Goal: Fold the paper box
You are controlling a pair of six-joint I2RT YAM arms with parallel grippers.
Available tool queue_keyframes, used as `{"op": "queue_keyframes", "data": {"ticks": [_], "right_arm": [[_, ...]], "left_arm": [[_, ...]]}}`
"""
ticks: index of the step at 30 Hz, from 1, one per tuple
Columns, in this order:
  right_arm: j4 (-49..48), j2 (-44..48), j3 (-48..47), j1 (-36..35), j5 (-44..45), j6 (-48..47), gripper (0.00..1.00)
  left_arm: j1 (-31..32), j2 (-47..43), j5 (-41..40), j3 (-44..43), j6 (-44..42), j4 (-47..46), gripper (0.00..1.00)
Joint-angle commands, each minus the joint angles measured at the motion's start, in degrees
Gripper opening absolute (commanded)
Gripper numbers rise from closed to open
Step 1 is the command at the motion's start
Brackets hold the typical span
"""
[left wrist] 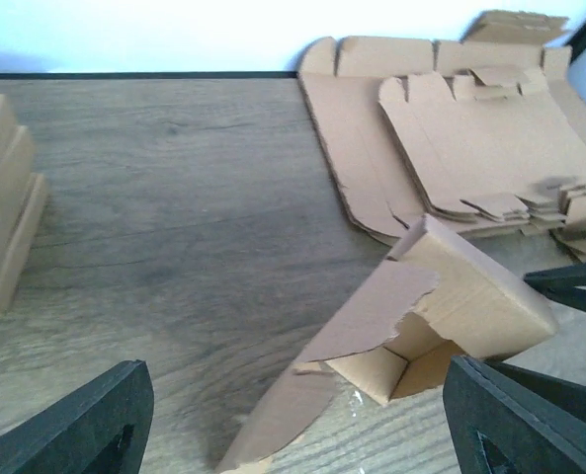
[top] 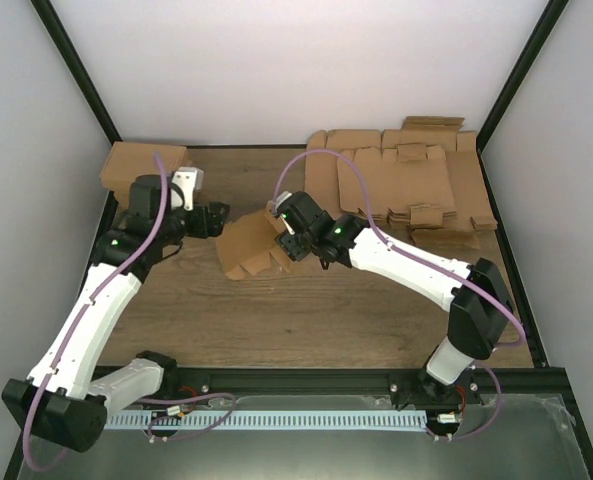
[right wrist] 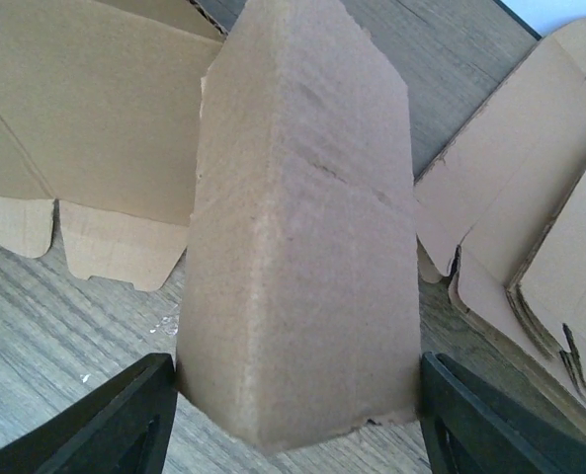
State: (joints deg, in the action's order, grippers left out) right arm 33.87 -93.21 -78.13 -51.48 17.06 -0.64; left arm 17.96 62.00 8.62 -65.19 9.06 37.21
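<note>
Watching the centre of the top view, the paper box (top: 248, 252) sits half-raised on the table (top: 326, 310), caught between the two arms. The left gripper (top: 214, 218) is just to its upper left and the right gripper (top: 279, 232) is against its upper right corner.

The right arm is the nearer one. In its wrist view a standing panel of the box fills the whole gap between the fingers (right wrist: 115, 425), edge to edge. Whether they are pinching it or only bracketing it, I cannot tell.

The left gripper (left wrist: 293, 439) is spread wide and holds nothing. Its wrist view shows a flat flap of the box running in low between its fingers (left wrist: 75, 425), with the folded-up part ahead and to the right.

So the box's long axis looks to run roughly from one gripper to the other, flat at the left arm's end and raised at the right arm's. My read is that the next fold depends on the left arm coming in along that flap while the right steadies the wall.

On room to move, there is open wood toward the bottom of the top view. The loose sheets (top: 406, 185) crowd the upper right, near the right gripper, and could snag. The finished boxes (top: 141, 165) sit upper left, well apart.
</note>
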Motion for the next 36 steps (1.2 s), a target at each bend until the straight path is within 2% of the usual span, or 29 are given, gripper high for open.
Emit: {"op": "queue_keyframes", "data": {"ticks": [1,7,11,17,24,29,36], "right_arm": [[-0.9,-0.8,-0.9,-0.5,3.4,0.5,0.68],[-1.7,-0.5,0.0,2.5,2.5,4.3,0.62],[-3.4,1.7,3.9,7.2,-3.4,7.8,0.61],[-8.4,4.8,12.6,15.6,-14.4,13.5,0.58],[-18.6,8.6,24.0,21.3,-25.5,17.3,0.58],[-26.5,7.5,30.6,22.0,-28.0,21.2,0.58],[-32.2,4.7,33.7,22.4,-30.6,23.0,0.57]], "left_arm": [[-3.1,-2.2,0.3,2.0,1.7,2.4,0.83],[-5.3,-1.6,4.4,3.0,1.7,3.0,0.84],[-6.5,-0.9,9.6,4.6,2.6,1.3,0.84],[-8.2,-0.7,21.7,10.4,7.6,-6.6,0.84],[-9.2,-0.9,23.4,14.1,9.9,-10.5,0.84],[-8.5,0.5,22.7,17.6,9.1,-10.5,0.78],[-3.8,1.7,22.4,22.9,11.7,-15.3,0.79]]}}
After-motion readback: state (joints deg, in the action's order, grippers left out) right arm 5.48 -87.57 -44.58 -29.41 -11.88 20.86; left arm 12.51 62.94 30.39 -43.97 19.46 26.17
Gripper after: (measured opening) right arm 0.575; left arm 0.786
